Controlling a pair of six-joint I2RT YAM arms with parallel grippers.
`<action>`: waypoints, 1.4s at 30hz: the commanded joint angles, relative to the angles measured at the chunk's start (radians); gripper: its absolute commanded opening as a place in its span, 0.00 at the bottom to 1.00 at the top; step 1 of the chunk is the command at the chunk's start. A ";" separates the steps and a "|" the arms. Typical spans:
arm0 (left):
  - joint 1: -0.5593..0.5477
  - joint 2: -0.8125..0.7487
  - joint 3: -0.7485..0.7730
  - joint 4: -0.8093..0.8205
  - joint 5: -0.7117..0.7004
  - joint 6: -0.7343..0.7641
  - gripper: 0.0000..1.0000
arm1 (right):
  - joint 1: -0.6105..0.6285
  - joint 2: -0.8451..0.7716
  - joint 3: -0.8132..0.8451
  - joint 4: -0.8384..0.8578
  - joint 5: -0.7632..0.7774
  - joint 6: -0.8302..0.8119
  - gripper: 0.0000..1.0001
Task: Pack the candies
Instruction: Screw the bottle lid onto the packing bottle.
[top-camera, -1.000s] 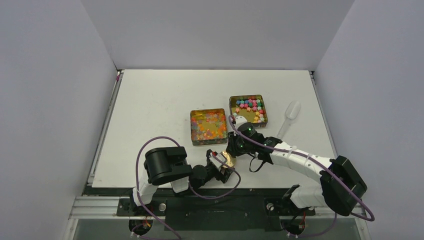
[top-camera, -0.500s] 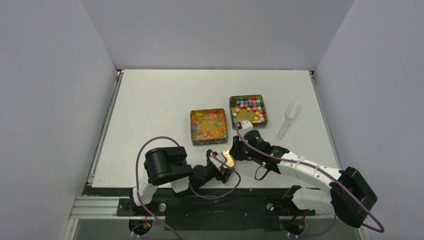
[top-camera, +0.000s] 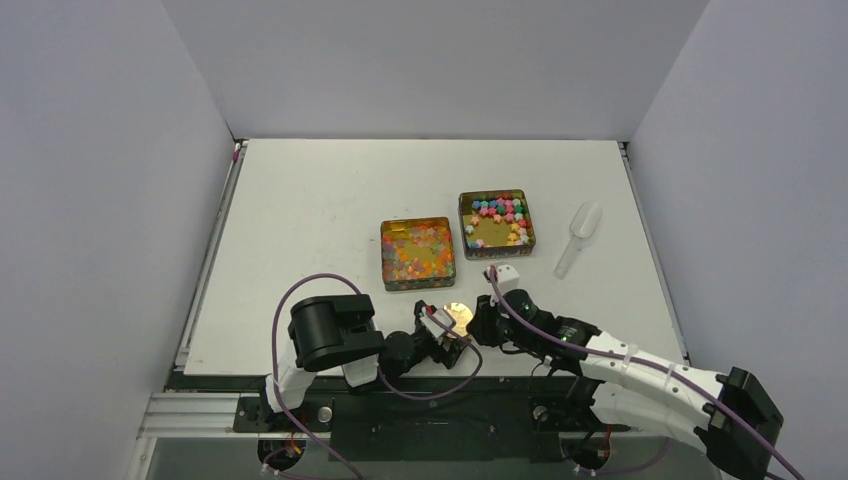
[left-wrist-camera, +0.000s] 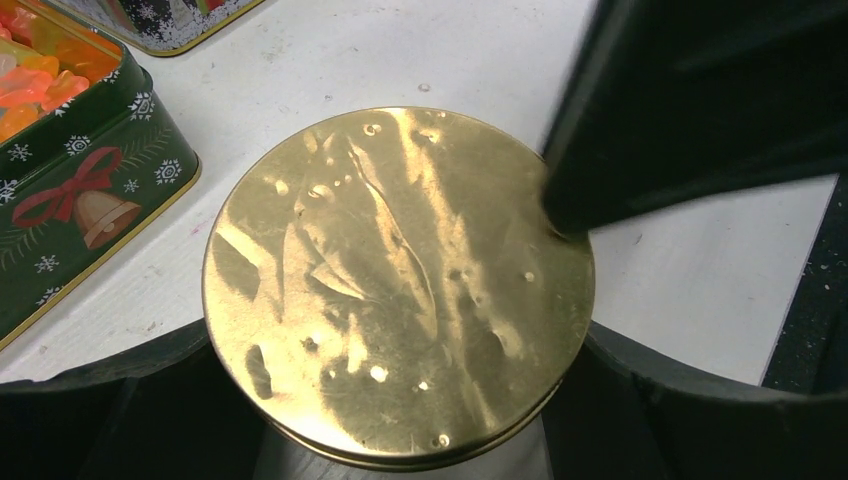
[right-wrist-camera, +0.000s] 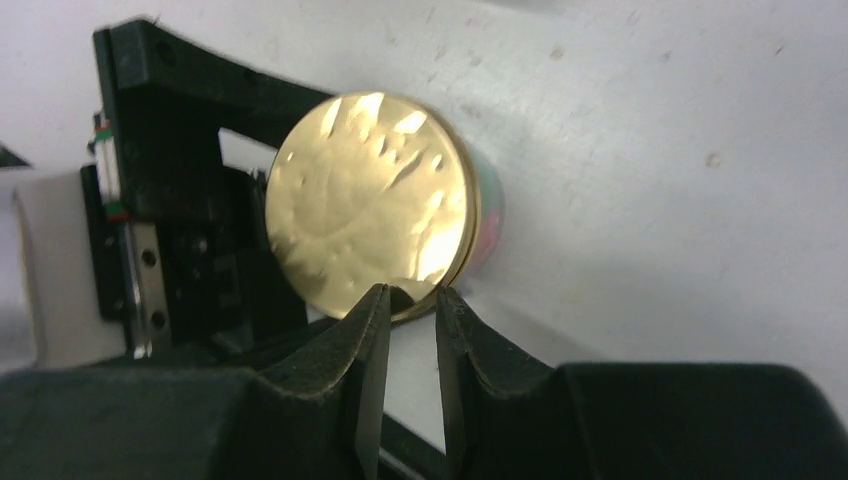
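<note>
The candies lie in two open green tins: glossy orange and red ones (top-camera: 417, 252) in the left tin, opaque mixed-colour ones (top-camera: 497, 217) in the right tin. Near the table's front edge my left gripper (top-camera: 447, 337) is shut on the small clear jar (right-wrist-camera: 489, 215). The gold lid (left-wrist-camera: 395, 285) lies flat on top of the jar. My right gripper (right-wrist-camera: 411, 297) is nearly closed and at the lid's rim. One of its fingers (left-wrist-camera: 690, 100) lies over the lid's far right edge. Something pink and teal shows through the jar's side.
A clear plastic scoop (top-camera: 578, 237) lies right of the tins. The left tin's wall (left-wrist-camera: 95, 190), printed with a bell and ribbon, stands close to the jar on its left. The table's front edge and black rail (top-camera: 430, 380) are just behind the grippers.
My right gripper has come down from beside the tins towards the front edge, and its forearm has swung out low to the right. The lid, jar and left gripper stayed put.
</note>
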 joint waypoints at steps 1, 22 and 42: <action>0.006 0.061 -0.020 0.118 0.001 -0.023 0.33 | 0.045 -0.084 -0.020 -0.154 -0.068 0.093 0.20; 0.003 -0.058 -0.029 -0.044 -0.023 -0.069 0.68 | 0.046 -0.268 0.063 -0.269 0.178 0.109 0.57; -0.030 -0.429 -0.059 -0.560 0.018 -0.159 0.96 | 0.036 -0.256 0.174 -0.309 0.257 0.046 0.78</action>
